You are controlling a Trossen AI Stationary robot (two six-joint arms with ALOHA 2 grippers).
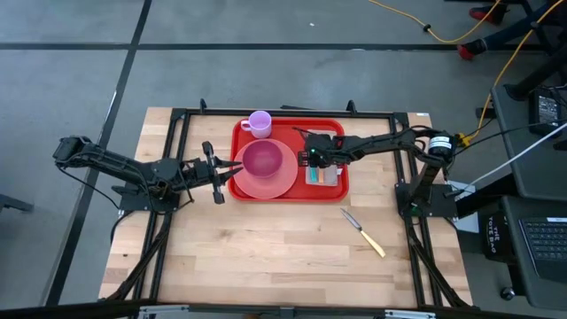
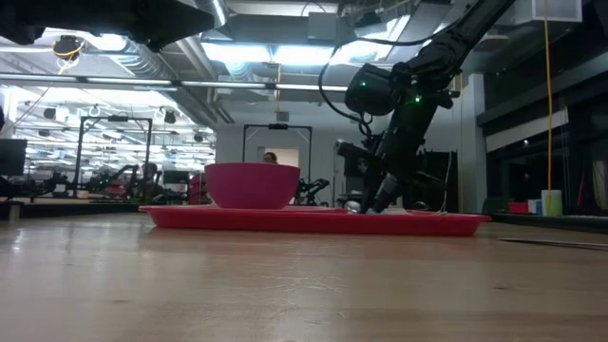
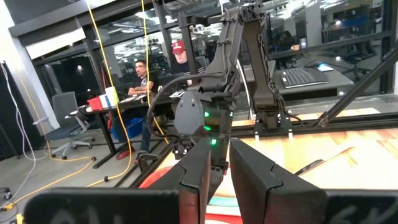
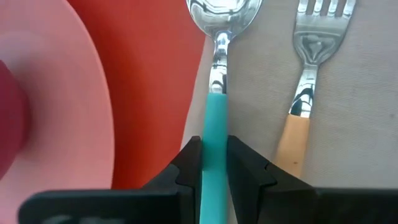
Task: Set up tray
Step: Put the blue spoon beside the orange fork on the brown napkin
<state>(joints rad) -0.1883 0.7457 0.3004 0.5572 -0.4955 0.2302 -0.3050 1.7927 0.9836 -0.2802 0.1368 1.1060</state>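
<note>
1. Right claw (image 4: 214, 167): lowered over the right part of the tray, fingers closed snugly on the teal handle of a spoon (image 4: 217, 74); spoon bowl pointed away from the claw.
2. Fork (image 4: 306, 81): lay just beside the spoon, parallel to it, tan handle, tines pointed the same way; not touched by the claw.
3. Napkin (image 4: 348, 124): pale cloth under both spoon and fork, lying flat on the tray's right side.
4. Tray (image 1: 335, 126): red, rectangular, on the far middle of the table, directly beneath the right claw; the left claw sat just off its left edge.
5. Tray contents: pink plate (image 1: 282, 182) in the middle-left, carrying a deeper pink bowl (image 1: 262, 159); nothing could be seen inside the bowl. A pale purple mug (image 1: 259, 123) stood at the tray's far-left corner, just beyond the plate.
6. Left claw (image 1: 217, 172): held above the table at the tray's left edge, fingers nearly together with a narrow gap, gripping nothing.
7. Knife (image 1: 364, 231): on the bare table (image 1: 266, 257), near-right of the tray and its blade tip just off the tray's near edge, yellowish handle.
8. Two people sat at a desk in the room beyond the table.
</note>
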